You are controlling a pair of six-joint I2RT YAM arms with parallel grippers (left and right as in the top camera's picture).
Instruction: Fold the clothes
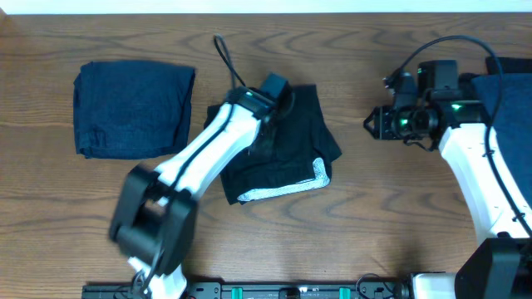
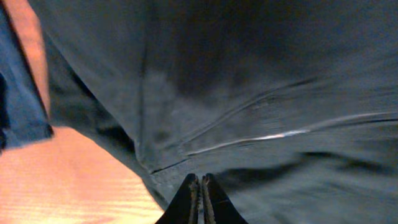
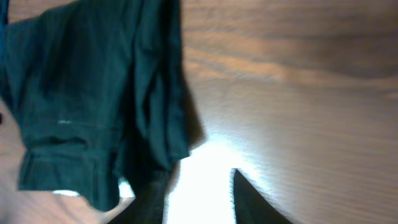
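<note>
Navy garment [image 1: 133,108] lies folded at worktop [image 1: 399,216] left. Black garment [image 1: 283,154] centre, only part-folded; left gripper [image 2: 200,190] closed above it, grip unclear. Right gripper [image 3: 199,186] parted, empty. Third garment [image 1: 511,87] at right edge, likely pending.

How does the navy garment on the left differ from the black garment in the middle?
The navy garment lies folded in a neat rectangle; the black garment is rumpled, with a pale edge showing. The left arm hangs over the black garment; nothing covers the navy garment. Both are soft cloth on the wooden table.
</note>
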